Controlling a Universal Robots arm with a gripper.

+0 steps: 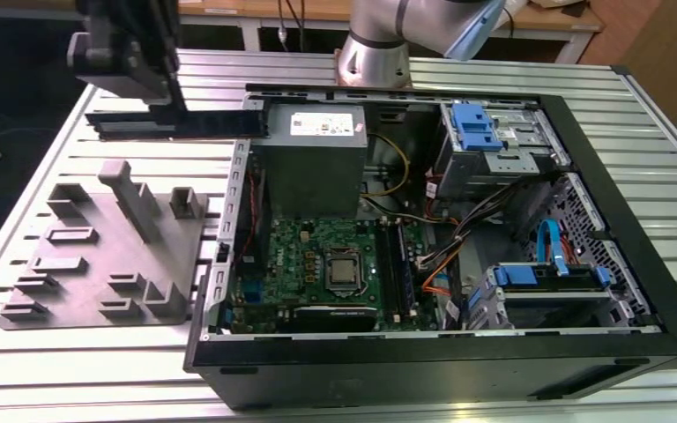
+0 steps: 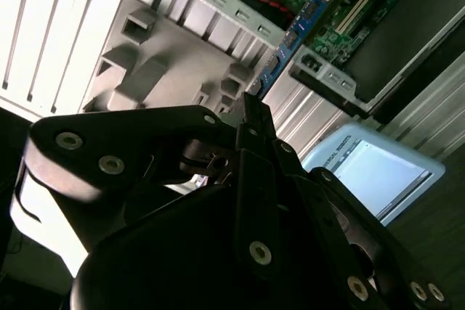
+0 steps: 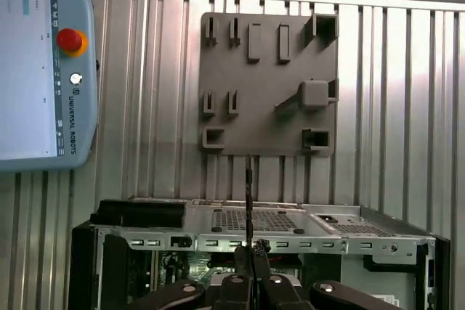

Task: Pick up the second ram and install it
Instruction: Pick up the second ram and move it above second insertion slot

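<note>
My gripper point(image 3: 248, 258) is shut on the second ram point(image 3: 248, 194), a thin stick seen edge-on that rises straight out from between the fingers. In the second wrist view the second ram point(image 2: 299, 25) shows as a blue strip reaching out from the gripper point(image 2: 251, 103) toward the open case. In the exterior view the gripper point(image 1: 172, 99) hangs above the table at the exterior view's far left, beside the back corner of the case point(image 1: 621, 264). The green motherboard point(image 1: 315, 260) lies inside, with long black slot rails point(image 1: 398, 264) along its side.
A grey power supply point(image 1: 311, 163) sits behind the motherboard, with blue-tabbed drive bays point(image 1: 479, 128) and cables at the exterior view's right. A grey fixture plate point(image 1: 103, 256) with upright pegs lies beside the case. A teach pendant point(image 3: 36, 63) rests on the slatted table.
</note>
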